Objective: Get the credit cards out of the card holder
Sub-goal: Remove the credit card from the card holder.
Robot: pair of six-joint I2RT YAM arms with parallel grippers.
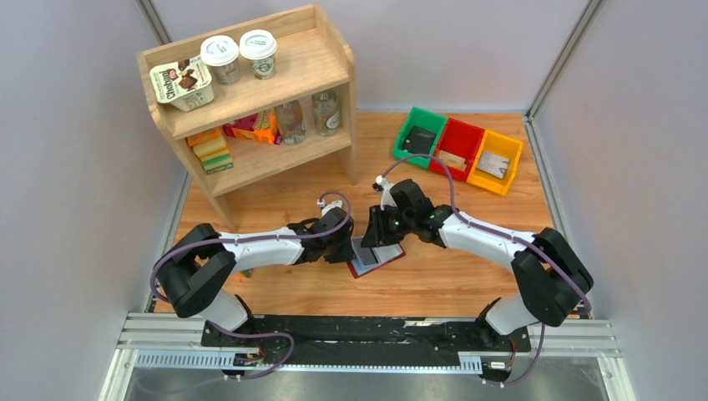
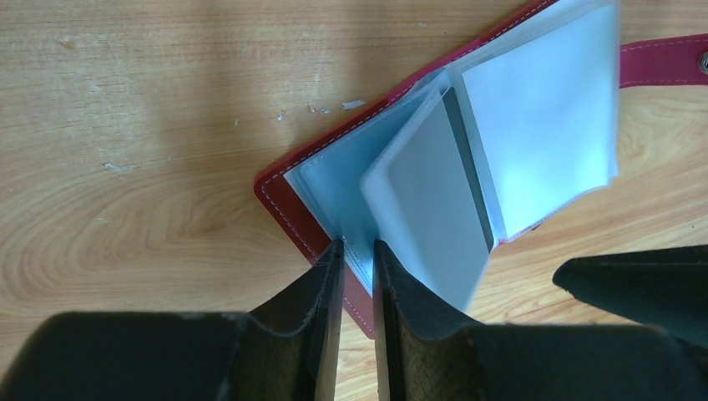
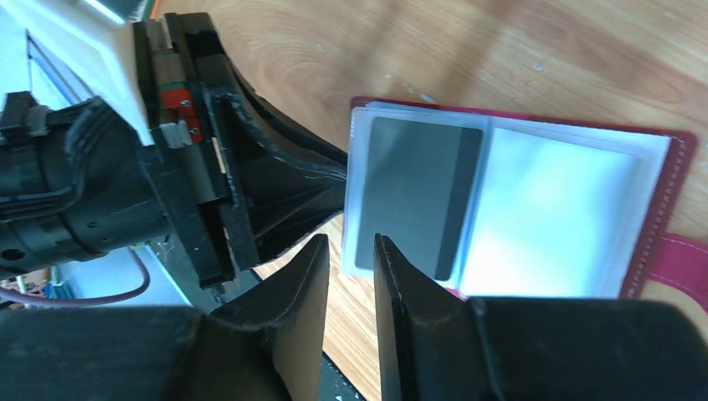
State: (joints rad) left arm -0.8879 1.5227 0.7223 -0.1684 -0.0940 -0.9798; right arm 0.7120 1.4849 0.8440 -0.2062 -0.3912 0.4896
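Observation:
The maroon card holder (image 1: 392,255) lies open on the wooden table, its clear sleeves facing up. It also shows in the left wrist view (image 2: 288,200) and the right wrist view (image 3: 676,180). A dark grey card (image 3: 413,196) with a darker stripe sits inside the left sleeve page; in the left wrist view that page (image 2: 434,200) stands lifted. My left gripper (image 2: 357,251) is nearly shut, with the holder's near corner and sleeve edge between its fingertips. My right gripper (image 3: 351,244) hovers at the card page's near edge, jaws a narrow gap apart with the page's edge and wood in view between them.
A wooden shelf (image 1: 250,83) with cups, bottles and boxes stands at the back left. Green (image 1: 420,138), red (image 1: 457,149) and yellow (image 1: 495,163) bins sit at the back right, each with something flat inside. The holder's snap tab (image 3: 689,259) sticks out sideways.

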